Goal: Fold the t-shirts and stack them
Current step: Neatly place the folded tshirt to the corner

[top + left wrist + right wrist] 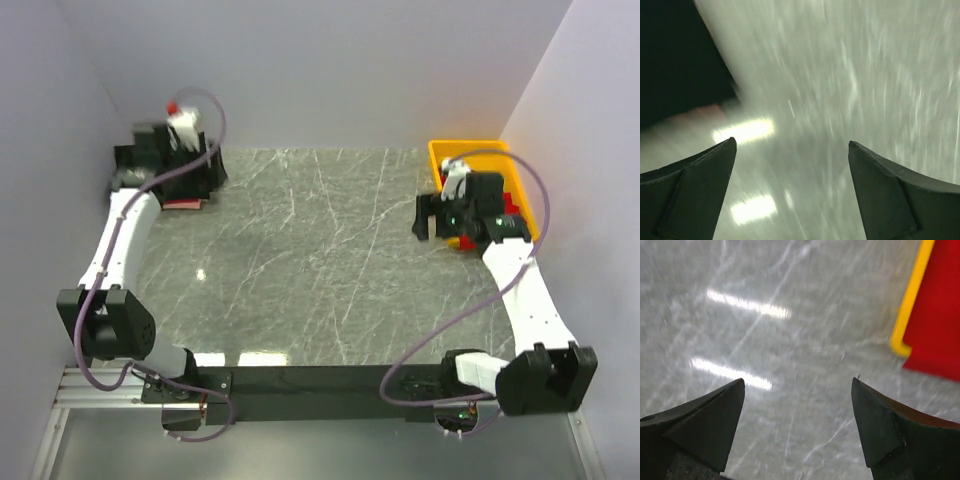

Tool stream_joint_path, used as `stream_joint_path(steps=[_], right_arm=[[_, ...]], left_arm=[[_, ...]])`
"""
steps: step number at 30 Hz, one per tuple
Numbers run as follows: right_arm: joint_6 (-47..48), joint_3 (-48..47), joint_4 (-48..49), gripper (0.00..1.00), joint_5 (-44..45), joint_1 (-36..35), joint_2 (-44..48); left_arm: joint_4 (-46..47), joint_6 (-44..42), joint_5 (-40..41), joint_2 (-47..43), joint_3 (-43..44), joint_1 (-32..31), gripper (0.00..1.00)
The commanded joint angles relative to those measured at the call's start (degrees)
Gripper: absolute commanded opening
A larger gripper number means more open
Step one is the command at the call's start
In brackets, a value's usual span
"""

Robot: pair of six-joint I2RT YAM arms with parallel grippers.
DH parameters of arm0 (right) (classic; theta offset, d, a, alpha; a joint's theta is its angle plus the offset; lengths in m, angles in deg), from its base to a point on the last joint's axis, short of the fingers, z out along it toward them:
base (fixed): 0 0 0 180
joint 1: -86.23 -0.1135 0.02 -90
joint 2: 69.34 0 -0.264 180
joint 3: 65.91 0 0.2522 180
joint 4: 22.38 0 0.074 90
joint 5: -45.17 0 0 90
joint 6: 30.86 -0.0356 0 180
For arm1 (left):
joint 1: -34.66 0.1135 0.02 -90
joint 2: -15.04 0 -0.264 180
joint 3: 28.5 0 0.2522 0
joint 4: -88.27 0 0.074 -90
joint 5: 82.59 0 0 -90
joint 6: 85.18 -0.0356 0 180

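Spread wide, the left gripper (791,144) has nothing between its fingers and hangs over the grey marble table (855,75). Its wrist view is smeared with blur. The black t-shirt (675,55) fills the upper left of that view, apart from both fingertips. In the top view this shirt lies in the upper left corner of the table, partly under the left arm's wrist, and a strip of red cloth (186,203) shows at its lower edge.

The middle of the table shows only marble and light glare.

Toward the upper right of the top view, the right gripper (797,381) is also spread wide and holds nothing. It hovers above the marble just left of the yellow tray (912,295). A red t-shirt (940,310) lies in the tray, at the right edge of the right wrist view, apart from the fingers.
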State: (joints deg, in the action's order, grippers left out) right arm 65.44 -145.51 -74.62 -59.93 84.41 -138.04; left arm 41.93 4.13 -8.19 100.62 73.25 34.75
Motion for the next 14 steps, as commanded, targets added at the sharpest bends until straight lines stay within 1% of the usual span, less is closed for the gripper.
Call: stream_joint_path(steps=[1, 2, 3, 4, 5, 7, 8, 9, 11, 14], right_arm=[[1.60, 7.11, -1.78, 0.93, 0.85, 0.16, 4.80], [1.60, 10.18, -1.69, 0.93, 0.24, 0.16, 6.99], [1.60, 11.60, -2.12, 0.93, -0.46, 0.16, 7.96], [1.60, 12.75, -2.39, 0.93, -0.90, 0.16, 9.11], [1.69, 14.15, -2.74, 0.93, -1.86, 0.16, 9.38], [2.22, 15.30, -3.88, 0.93, -3.18, 0.16, 9.99], [2.48, 15.74, -4.23, 0.93, -3.97, 0.16, 10.00], [2.22, 15.92, -3.89, 0.93, -3.98, -0.02, 10.26], [2.74, 15.57, -4.41, 0.93, -4.68, -0.11, 9.47], [3.01, 15.31, -4.32, 0.93, -4.33, -0.46, 8.77]], left_arm=[[-4.08, 4.13, -2.16, -6.20, -12.28, -2.64, 0.99], [-3.64, 3.07, -1.98, -9.52, -17.36, -3.08, 0.99], [-2.50, 2.71, -0.24, -11.03, -19.58, -3.78, 1.00], [-2.66, 2.19, -0.40, -13.05, -21.43, -3.96, 0.99], [-3.45, 1.31, -0.49, -13.59, -24.32, -4.75, 0.99], [-3.98, 1.30, 1.09, -14.47, -27.24, -5.72, 0.99], [-3.90, -0.87, 1.35, -15.43, -29.95, -6.42, 0.99], [-3.20, -1.15, 2.92, -15.97, -31.11, -6.86, 0.99], [-2.76, -1.42, 3.55, -17.46, -33.57, -7.22, 0.99], [-3.10, -1.60, 3.82, -18.52, -33.76, -7.30, 1.00]])
